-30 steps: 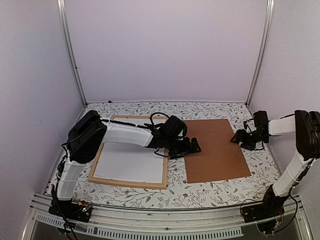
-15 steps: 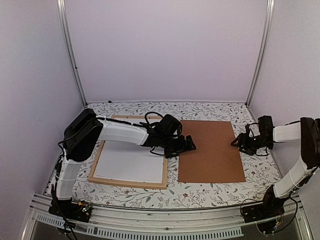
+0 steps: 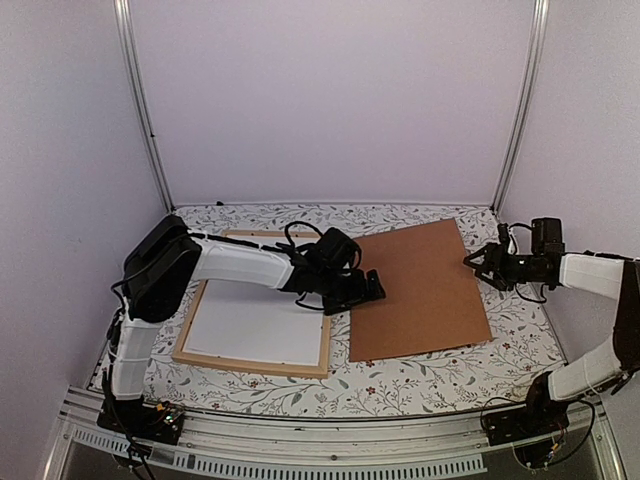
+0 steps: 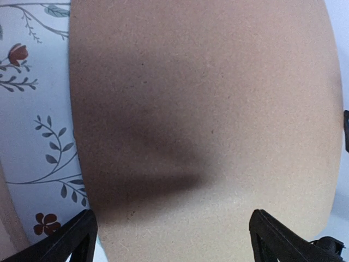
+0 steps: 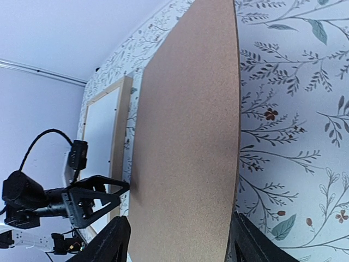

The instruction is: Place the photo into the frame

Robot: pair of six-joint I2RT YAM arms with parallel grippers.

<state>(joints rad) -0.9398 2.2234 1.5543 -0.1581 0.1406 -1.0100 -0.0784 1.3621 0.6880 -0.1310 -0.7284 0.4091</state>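
Gaping wide, the left pincer [image 3: 372, 288] sits at the brown board's [image 3: 420, 290] edge, with the frame [image 3: 250, 367] just left of it. The right pincer [image 3: 478, 262] brackets the board's opposite edge; I cannot tell whether it grips.

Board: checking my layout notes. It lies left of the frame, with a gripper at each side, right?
No. The top view shows the board right of the frame, not left. The left gripper and right gripper are at its sides, as you said.

Pale lilac walls [image 3: 330, 100], aluminium posts [image 3: 140, 100], floral tabletop [image 3: 400, 385].
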